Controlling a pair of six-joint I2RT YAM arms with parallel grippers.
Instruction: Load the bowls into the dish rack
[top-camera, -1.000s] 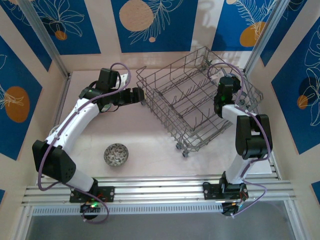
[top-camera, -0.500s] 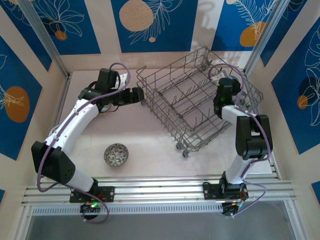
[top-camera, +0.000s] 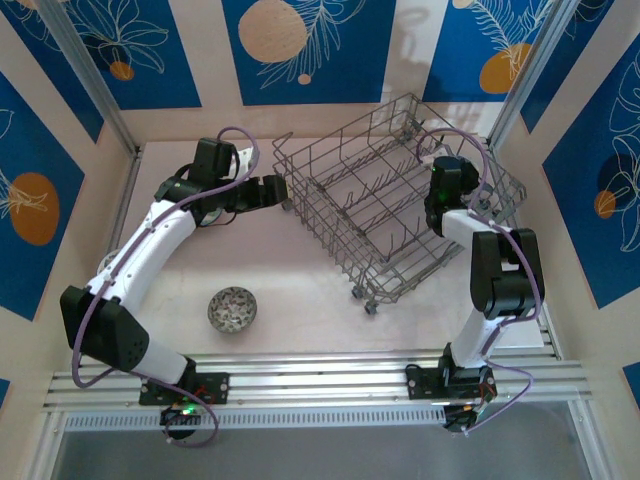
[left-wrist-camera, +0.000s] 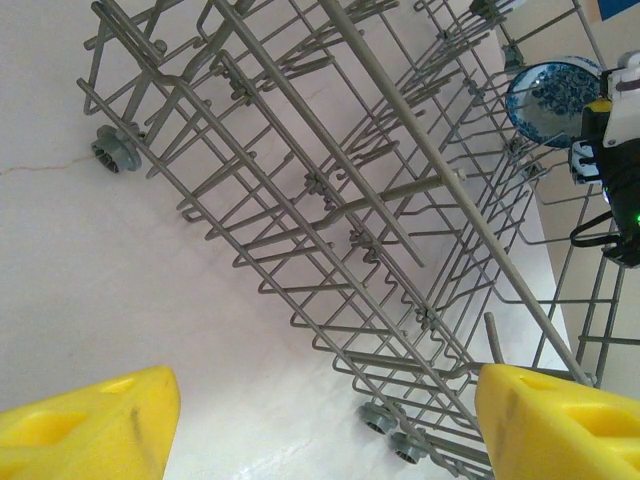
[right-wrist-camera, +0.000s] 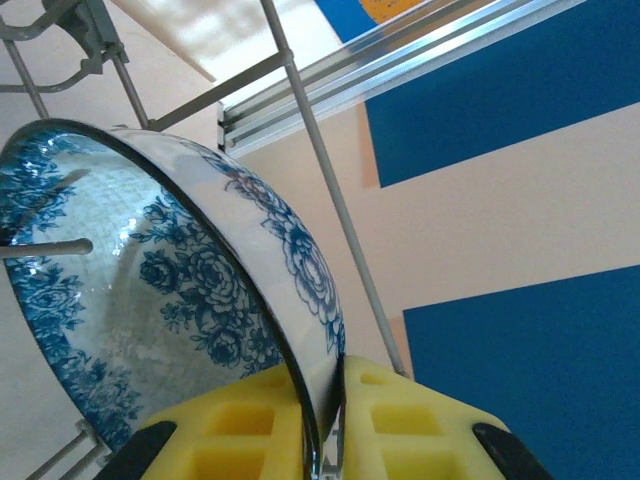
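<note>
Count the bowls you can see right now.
2. A small dark-patterned round ceramic bowl sits on the pale table, near-left. A blue-and-white floral ceramic bowl stands on edge at the grey wire dish rack's right side, rim in the right end effector. Others could be hidden.

Bare table (top-camera: 300, 280) lies open between the near bowl (top-camera: 232, 309) and the dish rack (top-camera: 370, 190), whose upright tines (left-wrist-camera: 318, 186) and blue bowl (left-wrist-camera: 548, 100) crowd its inside.

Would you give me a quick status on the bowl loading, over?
Left gripper open, empty, facing the dish rack. Right gripper pinching the blue-and-white bowl by its rim, inside rack. One patterned bowl waiting on table.
</note>
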